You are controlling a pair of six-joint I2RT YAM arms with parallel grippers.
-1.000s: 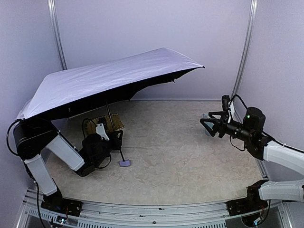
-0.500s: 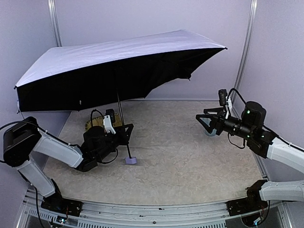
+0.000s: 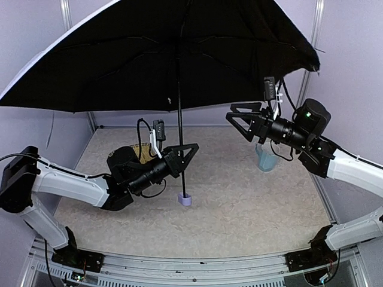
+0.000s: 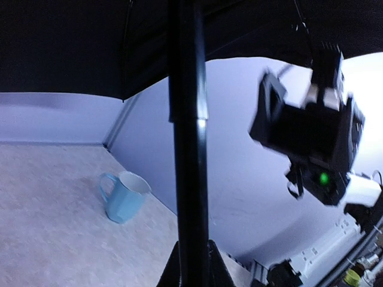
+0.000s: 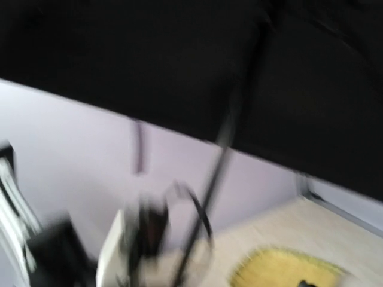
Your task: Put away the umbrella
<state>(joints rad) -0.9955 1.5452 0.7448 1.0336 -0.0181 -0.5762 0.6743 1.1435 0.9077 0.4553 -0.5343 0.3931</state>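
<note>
The umbrella (image 3: 179,54) stands open and upright, its black underside filling the upper half of the overhead view. Its thin shaft (image 3: 179,113) drops through centre frame to the lavender knob (image 3: 185,200), which sits at or just above the table (image 3: 239,221). The left gripper (image 3: 182,156) is clamped tight on the lower shaft, left of centre. The right gripper (image 3: 239,122), at upper right under the canopy edge, is spread wide and holds nothing. A blue mug (image 3: 266,160) stands below it.
</note>
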